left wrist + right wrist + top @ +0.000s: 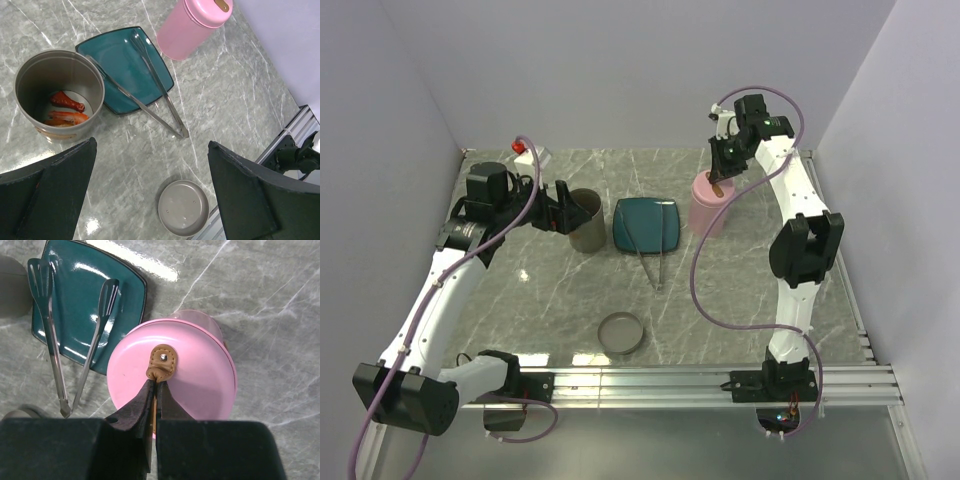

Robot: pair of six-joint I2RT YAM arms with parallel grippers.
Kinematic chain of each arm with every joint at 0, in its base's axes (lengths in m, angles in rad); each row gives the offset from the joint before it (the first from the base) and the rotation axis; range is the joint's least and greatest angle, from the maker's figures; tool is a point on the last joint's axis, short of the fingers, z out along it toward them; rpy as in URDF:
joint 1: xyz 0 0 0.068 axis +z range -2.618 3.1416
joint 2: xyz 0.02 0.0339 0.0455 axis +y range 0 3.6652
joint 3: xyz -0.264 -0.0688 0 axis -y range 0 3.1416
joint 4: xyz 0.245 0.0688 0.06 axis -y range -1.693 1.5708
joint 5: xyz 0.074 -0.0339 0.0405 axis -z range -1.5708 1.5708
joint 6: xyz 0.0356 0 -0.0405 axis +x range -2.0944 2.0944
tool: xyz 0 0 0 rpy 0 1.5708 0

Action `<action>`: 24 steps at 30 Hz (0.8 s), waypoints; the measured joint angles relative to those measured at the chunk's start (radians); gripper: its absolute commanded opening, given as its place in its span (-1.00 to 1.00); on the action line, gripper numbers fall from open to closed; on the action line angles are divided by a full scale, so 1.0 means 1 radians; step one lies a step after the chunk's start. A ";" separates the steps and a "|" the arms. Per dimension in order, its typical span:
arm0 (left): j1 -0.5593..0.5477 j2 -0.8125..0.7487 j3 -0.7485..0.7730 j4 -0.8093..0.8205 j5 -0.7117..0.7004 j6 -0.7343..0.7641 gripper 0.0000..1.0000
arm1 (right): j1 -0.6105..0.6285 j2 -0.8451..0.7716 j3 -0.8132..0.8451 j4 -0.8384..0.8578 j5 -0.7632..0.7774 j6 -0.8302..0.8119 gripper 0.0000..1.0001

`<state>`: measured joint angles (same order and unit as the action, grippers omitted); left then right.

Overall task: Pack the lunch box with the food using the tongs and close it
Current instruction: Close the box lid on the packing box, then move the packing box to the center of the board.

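The lunch box's grey metal pot stands upright left of the teal plate, with red and orange food lying on its bottom. Its flat grey lid lies apart near the front. The silver tongs rest across the plate, their joined end on the table. My left gripper hangs wide open beside the pot, holding nothing. My right gripper is shut on the brown leather tab of the pink canister's lid.
The pink canister stands right of the plate. White walls close in the back and both sides. A metal rail runs along the front edge. A small red part sits on my left arm's wrist.
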<state>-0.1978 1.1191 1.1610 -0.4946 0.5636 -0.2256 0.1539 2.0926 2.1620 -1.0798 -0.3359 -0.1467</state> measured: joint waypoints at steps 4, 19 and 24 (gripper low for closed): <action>0.001 -0.005 -0.005 0.001 0.001 -0.001 0.99 | -0.003 0.016 0.000 0.001 -0.016 -0.002 -1.00; 0.002 -0.014 -0.008 0.000 0.001 -0.001 0.99 | -0.040 -0.029 -0.121 0.088 -0.150 -0.034 -1.00; 0.003 -0.014 -0.007 0.001 0.011 -0.004 0.99 | -0.038 -0.066 -0.177 0.077 -0.183 -0.080 -1.00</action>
<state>-0.1947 1.1053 1.1538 -0.4938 0.5747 -0.2298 0.1158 2.0262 1.9854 -1.0031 -0.5186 -0.2268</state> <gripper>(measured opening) 0.994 0.023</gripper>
